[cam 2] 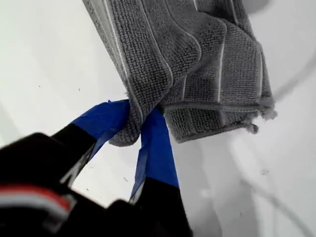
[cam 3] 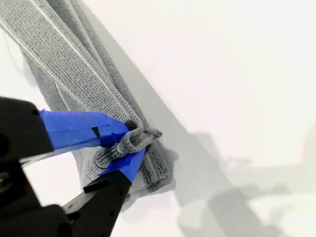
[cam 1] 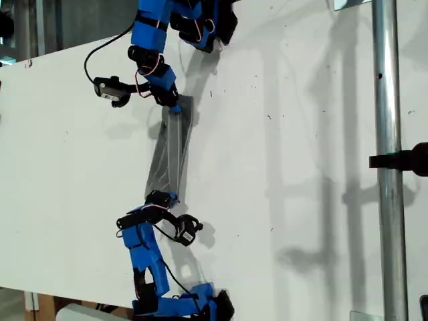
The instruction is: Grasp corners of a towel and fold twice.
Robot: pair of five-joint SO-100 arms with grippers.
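Note:
The towel (cam 1: 170, 150), grey with thin white stripes, is gathered into a narrow strip stretched between both grippers on the white table (cam 1: 301, 200). My first gripper (cam 1: 175, 107) is at the strip's far end in the exterior view. It (cam 2: 139, 112) is shut on a folded edge of the towel (cam 2: 197, 59), and a frayed corner (cam 2: 266, 112) hangs free beside it. My second gripper (cam 1: 169, 198) holds the near end. Its blue fingers (cam 3: 132, 142) are shut on a bunched corner (cam 3: 144, 135) of the towel (cam 3: 64, 64), which runs away from them as a taut band.
A vertical metal pole (cam 1: 386, 134) with a black clamp (cam 1: 404, 160) stands at the exterior view's right. The table's edge (cam 1: 67, 48) runs behind the first arm, whose black cable (cam 1: 93, 57) loops above the table.

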